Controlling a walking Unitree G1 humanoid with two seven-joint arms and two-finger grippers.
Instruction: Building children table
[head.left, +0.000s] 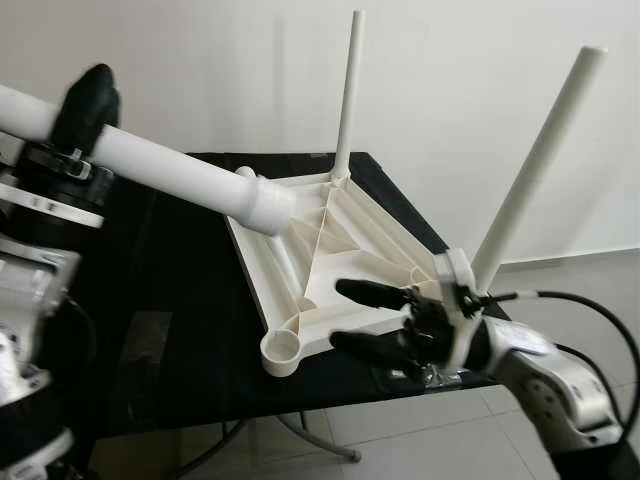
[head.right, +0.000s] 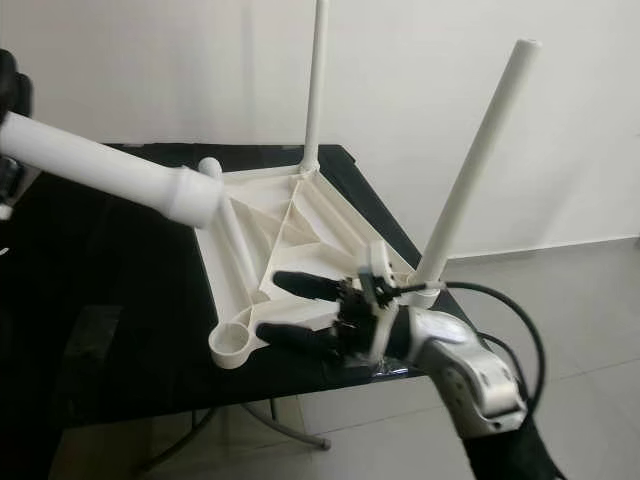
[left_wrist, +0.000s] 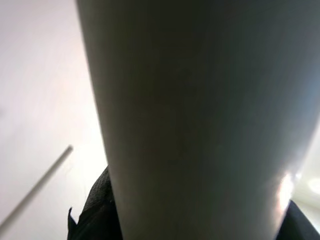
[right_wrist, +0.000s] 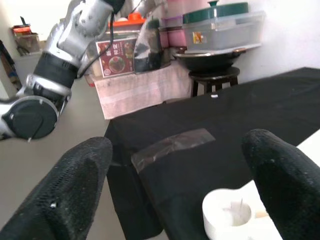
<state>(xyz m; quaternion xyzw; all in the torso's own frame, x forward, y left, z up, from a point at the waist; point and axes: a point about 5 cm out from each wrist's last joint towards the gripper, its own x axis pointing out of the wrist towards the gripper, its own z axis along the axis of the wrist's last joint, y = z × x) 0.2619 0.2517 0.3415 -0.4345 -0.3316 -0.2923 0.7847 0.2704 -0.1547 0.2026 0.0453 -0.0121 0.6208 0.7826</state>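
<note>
My left hand (head.left: 88, 105) grips a white table leg (head.left: 190, 175), its end over the upturned white table frame (head.left: 330, 250) on the black tabletop (head.left: 180, 300). My right hand (head.left: 375, 320), fingers spread and empty, sits at the tabletop's front edge near the frame's open socket (head.left: 283, 350). Two legs stand fitted. A red label in the right wrist view isn't readable.

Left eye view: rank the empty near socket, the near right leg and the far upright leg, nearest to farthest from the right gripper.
From the right gripper:
1. Near right leg, just beside it at the right corner.
2. Empty near socket, front left corner.
3. Far upright leg, back corner.
</note>
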